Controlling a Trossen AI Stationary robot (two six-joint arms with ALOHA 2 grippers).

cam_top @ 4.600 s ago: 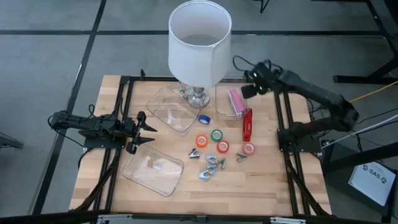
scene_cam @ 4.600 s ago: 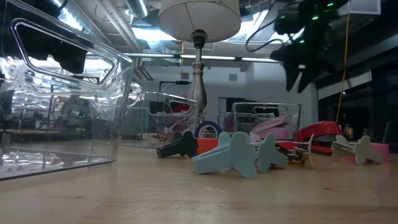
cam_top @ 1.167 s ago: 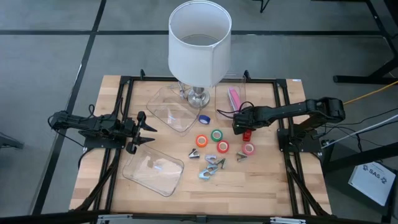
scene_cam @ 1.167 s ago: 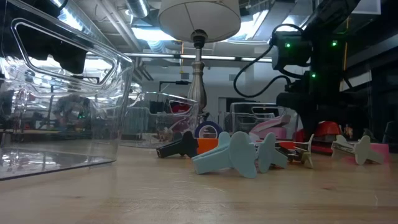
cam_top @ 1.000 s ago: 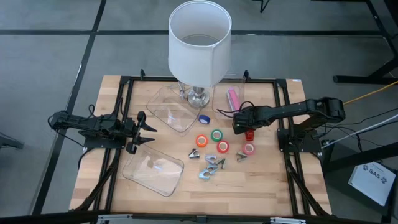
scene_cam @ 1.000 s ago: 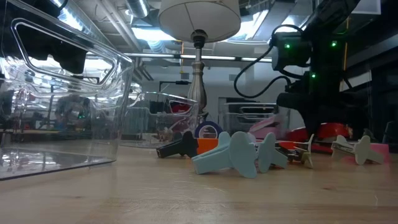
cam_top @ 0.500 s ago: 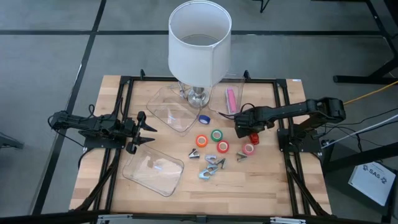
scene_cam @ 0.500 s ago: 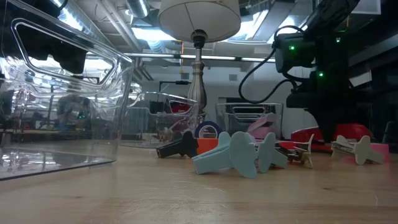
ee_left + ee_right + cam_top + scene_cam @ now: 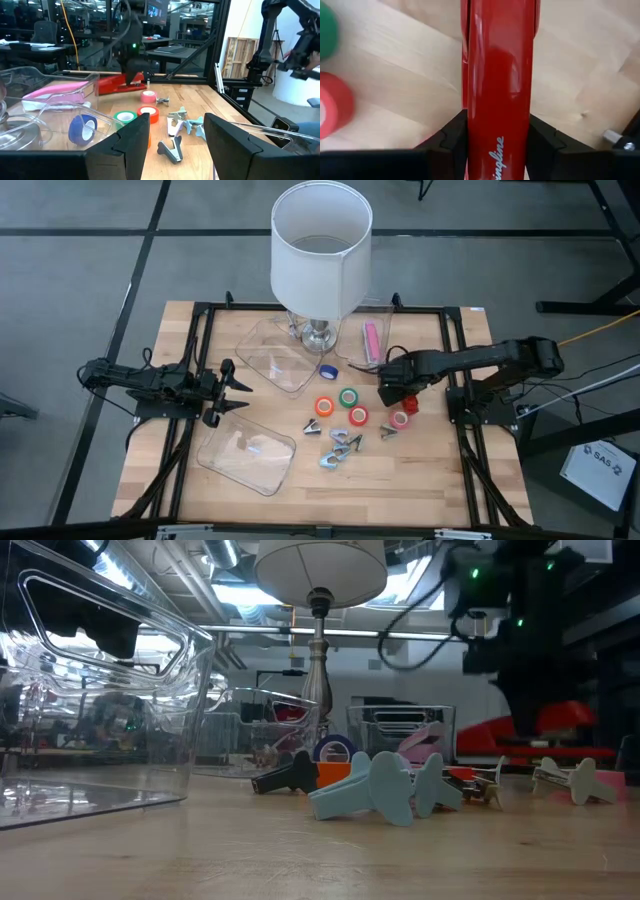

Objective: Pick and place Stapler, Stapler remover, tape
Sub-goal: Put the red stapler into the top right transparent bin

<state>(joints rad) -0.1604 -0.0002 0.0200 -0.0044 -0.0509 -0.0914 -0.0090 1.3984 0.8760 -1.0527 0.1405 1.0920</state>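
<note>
Both right gripper (image 9: 497,145) jaws clench the red stapler (image 9: 499,75), raised off the table (image 9: 430,470).

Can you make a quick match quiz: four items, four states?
Items:
1. red stapler
2. pink stapler
3. blue tape
4. left tool

States:
A. open, beside the trays, holding nothing
B. lying inside a clear bin
C. on the table by the lamp base
D. held between the right tool's fingers, off the table

Pairs: 1-D, 2-B, 3-C, 4-A
</note>
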